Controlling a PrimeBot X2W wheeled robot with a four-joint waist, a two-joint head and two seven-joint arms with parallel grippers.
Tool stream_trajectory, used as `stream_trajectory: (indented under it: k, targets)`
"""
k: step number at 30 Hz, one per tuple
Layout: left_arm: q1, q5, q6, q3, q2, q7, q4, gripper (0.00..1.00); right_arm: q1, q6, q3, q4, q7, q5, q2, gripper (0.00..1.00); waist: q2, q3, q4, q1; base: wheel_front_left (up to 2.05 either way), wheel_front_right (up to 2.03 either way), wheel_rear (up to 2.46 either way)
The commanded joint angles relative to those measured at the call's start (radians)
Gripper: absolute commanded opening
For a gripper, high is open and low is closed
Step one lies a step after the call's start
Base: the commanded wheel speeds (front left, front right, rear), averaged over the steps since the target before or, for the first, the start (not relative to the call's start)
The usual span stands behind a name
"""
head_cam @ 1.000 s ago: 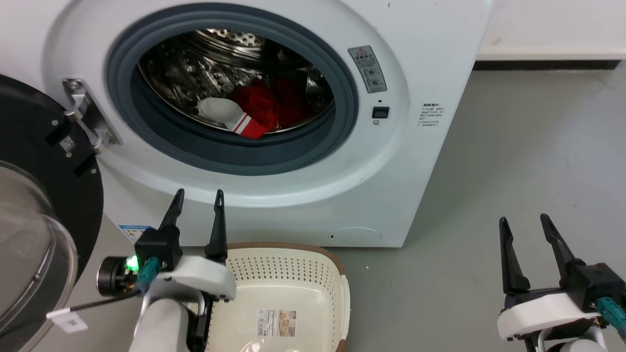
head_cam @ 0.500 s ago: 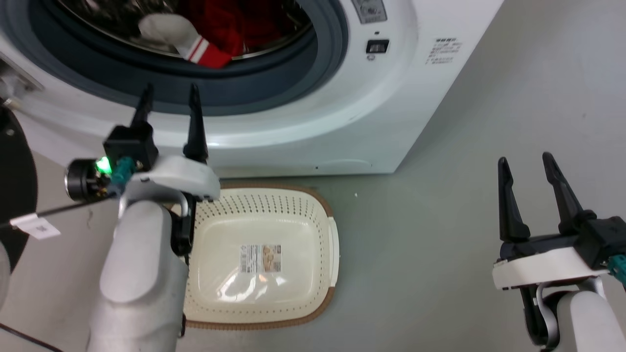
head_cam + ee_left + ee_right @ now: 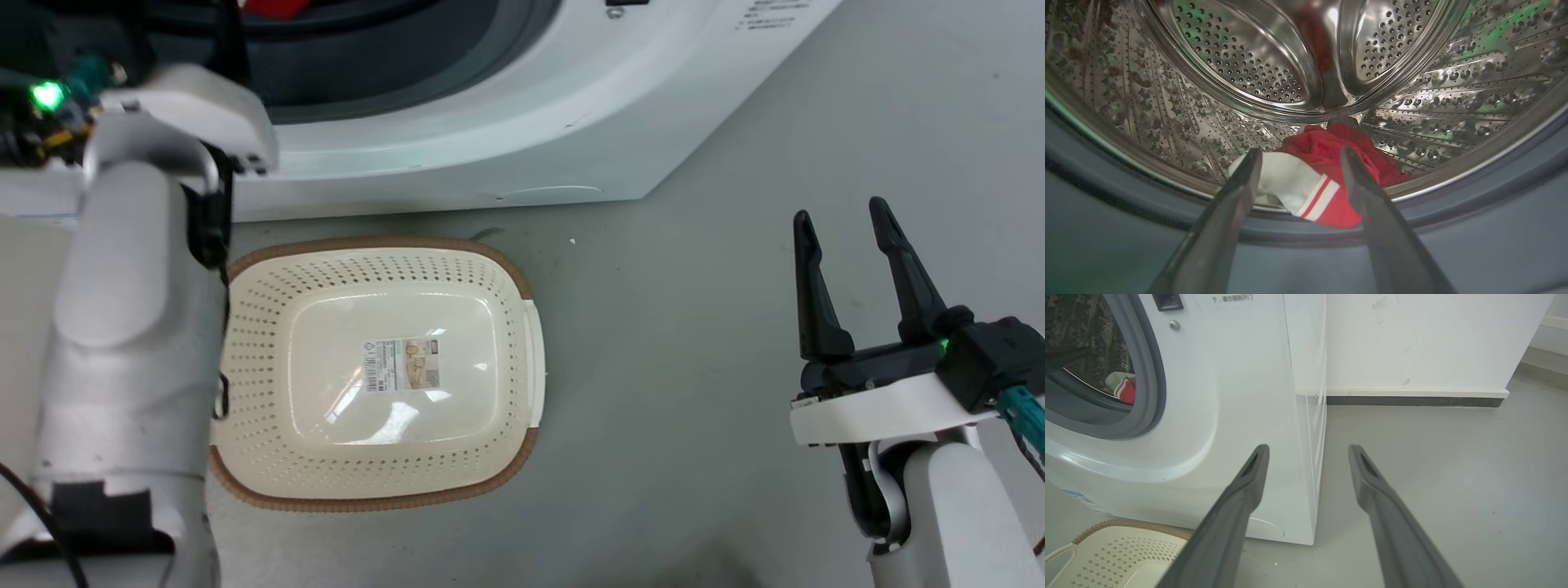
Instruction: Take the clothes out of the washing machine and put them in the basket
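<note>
The left pincer point(image 3: 1300, 157) was spread apart at the washer's point(image 3: 506, 114) porthole, its fingers framing the clothes point(image 3: 1327, 163), which lay bunched at the drum's point(image 3: 1241, 61) front lip. The basket point(image 3: 371, 243) sat on the floor point(image 3: 694, 327) just before the washer. The right pincer point(image 3: 841, 211) hovered apart, well off to the side.

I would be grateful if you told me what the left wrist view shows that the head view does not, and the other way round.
Left wrist view: the perforated steel drum and the clothes with their white panel and striped cuff, seen at the drum's front lip between the open left jaws. Head view: the basket, holding nothing but its paper label, on the floor before the washing machine, and the open right jaws. Both: the machine's grey door ring and a little of the red fabric.
</note>
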Motion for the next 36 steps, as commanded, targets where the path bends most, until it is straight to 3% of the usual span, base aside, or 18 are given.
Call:
stream_trajectory:
  k: [1, 16, 28, 33, 36]
  targets:
    - [-0.033, 0.008, -0.006, -0.003, 0.012, 0.01, 0.009, 1.0, -0.019, -0.001, 0.004, -0.003, -0.005, 0.009, 0.002, 1.0, 0.0, 0.02, -0.021, -0.0002, 0.0, 0.0, 0.0]
    - [-0.374, 0.062, -0.056, -0.074, 0.127, 0.303, 0.235, 1.0, -0.071, -0.001, 0.084, 0.0, -0.005, 0.074, 0.002, 1.0, 0.0, 0.096, -0.119, -0.0002, 0.0, 0.0, 0.0]
    - [-0.489, 0.097, -0.033, -0.113, 0.192, 0.56, 0.369, 1.0, -0.092, -0.001, 0.12, 0.003, -0.004, 0.108, 0.002, 1.0, 0.0, 0.144, -0.165, -0.0002, 0.0, 0.0, 0.0]
    - [-0.502, 0.091, -0.012, -0.115, 0.198, 0.642, 0.382, 0.0, -0.096, -0.001, 0.127, -0.005, -0.004, 0.119, 0.002, 1.0, 0.0, 0.152, -0.17, -0.0002, 0.0, 0.0, 0.0]
    - [-0.503, 0.086, -0.004, -0.116, 0.193, 0.656, 0.371, 0.0, -0.099, -0.001, 0.128, -0.006, -0.004, 0.121, 0.002, 1.0, 0.0, 0.153, -0.167, -0.0002, 0.0, 0.0, 0.0]
